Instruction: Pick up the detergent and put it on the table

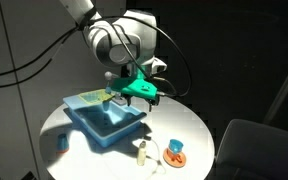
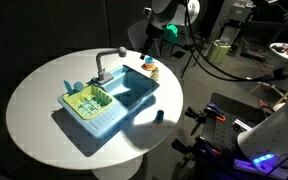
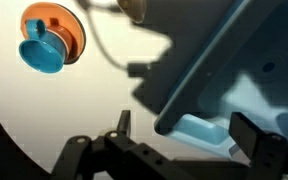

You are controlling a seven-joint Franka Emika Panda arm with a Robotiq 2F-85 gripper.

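Observation:
The detergent (image 1: 141, 152) is a tiny pale bottle standing upright on the round white table (image 1: 84, 150), beside the orange-and-blue round object (image 1: 175, 152). In an exterior view it shows just in front of that object (image 2: 145, 62). In the wrist view only its blurred end shows at the top edge (image 3: 132, 8). My gripper (image 1: 136, 90) is open and empty. It hangs above the far corner of the light-blue tray (image 1: 104, 120), well apart from the bottle. In the wrist view the fingers (image 3: 189, 135) straddle the tray's corner (image 3: 199, 128).
The tray (image 2: 114, 105) holds a green rack (image 2: 89, 100) and has a faucet (image 2: 106, 62) at its edge. A small cup (image 2: 157, 116) stands on the table beside the tray. The orange-and-blue object (image 3: 49, 42) lies near the table's edge. A chair (image 1: 259, 145) stands close by.

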